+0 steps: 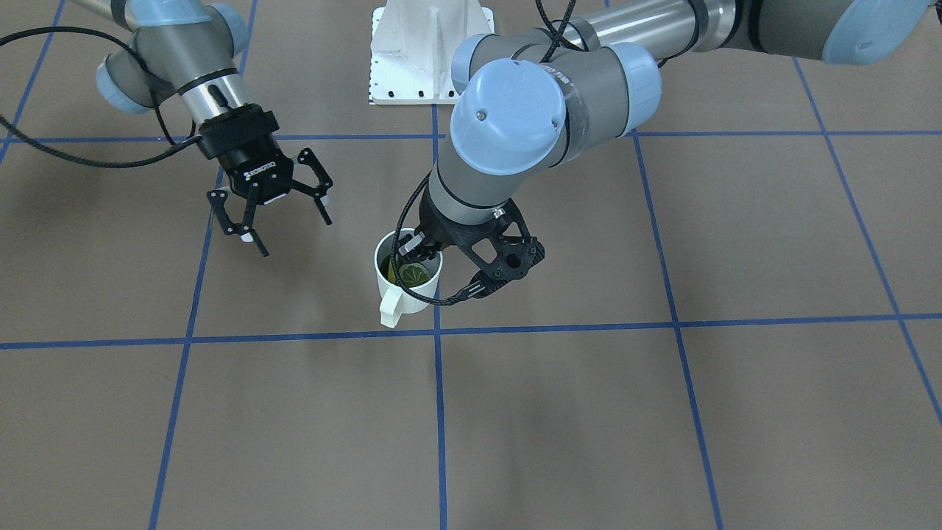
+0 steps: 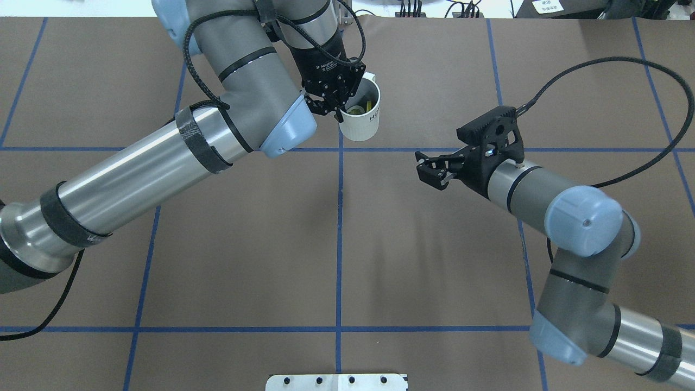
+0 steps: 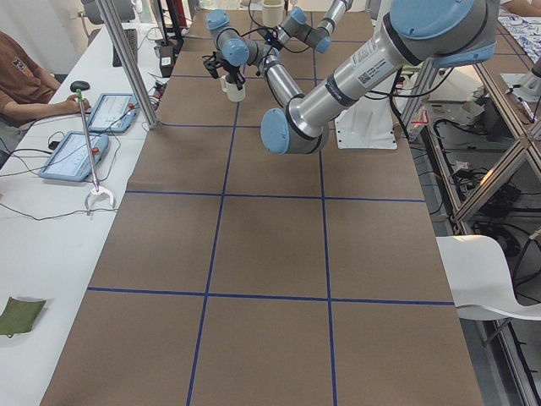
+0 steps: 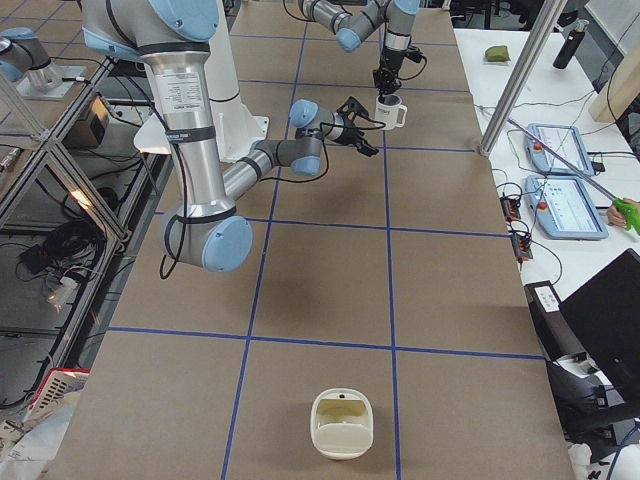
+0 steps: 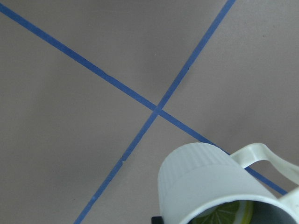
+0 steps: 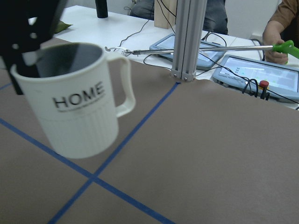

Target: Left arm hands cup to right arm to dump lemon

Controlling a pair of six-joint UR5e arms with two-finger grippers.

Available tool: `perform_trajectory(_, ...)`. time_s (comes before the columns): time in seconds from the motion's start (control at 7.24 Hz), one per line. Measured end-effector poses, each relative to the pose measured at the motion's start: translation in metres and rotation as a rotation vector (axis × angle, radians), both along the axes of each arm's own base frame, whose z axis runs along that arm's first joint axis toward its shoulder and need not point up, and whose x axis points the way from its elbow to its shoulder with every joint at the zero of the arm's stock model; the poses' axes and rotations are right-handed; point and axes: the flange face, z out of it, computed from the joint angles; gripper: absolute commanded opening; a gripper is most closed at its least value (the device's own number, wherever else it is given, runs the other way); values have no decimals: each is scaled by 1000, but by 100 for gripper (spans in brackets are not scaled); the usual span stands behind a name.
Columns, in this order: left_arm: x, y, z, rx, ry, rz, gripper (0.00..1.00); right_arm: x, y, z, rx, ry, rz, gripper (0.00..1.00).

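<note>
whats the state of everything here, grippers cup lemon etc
cream-white ribbed mug lettered HOME: held off the table by its rim, mouth up, slightly tilted
yellow-green lemon slice: lying inside the mug
left gripper: shut on the mug's rim, one finger inside
right gripper: open, empty, apart from the mug
cream rounded bowl: standing upright on the table towards the robot's right end, nothing touching it

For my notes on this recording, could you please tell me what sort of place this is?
Probably a robotics lab: the left arm and right arm work over a table marked with a blue tape grid, and beside it a person works at tablets on a bench.
</note>
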Motion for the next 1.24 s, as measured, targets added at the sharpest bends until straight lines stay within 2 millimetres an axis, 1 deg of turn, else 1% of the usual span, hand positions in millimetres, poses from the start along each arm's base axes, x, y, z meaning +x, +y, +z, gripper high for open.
perform_trajectory(0.14,1,0,0,-15,-4,-6,0,-23,21,-15,25,-16,26,100)
perform_trajectory(0.28,2,1,-1,-39,-8,-18,0,-41,38,-29,43,-35,43,100)
perform_trajectory(0.41,2,3,-3,-63,-9,-30,0,-53,52,-40,57,-50,69,99)
perform_trajectory(0.55,3,5,-6,-88,-10,-43,0,-60,61,-48,68,-61,100,100)
perform_trajectory(0.83,6,13,-12,-132,-9,-55,0,-66,66,-56,76,-71,136,99)
perform_trajectory(1.11,7,27,-22,-176,5,-49,0,-71,63,-61,61,-97,178,100)
perform_trajectory(1.24,11,37,-26,-190,11,-44,0,-78,60,-59,46,-106,200,100)
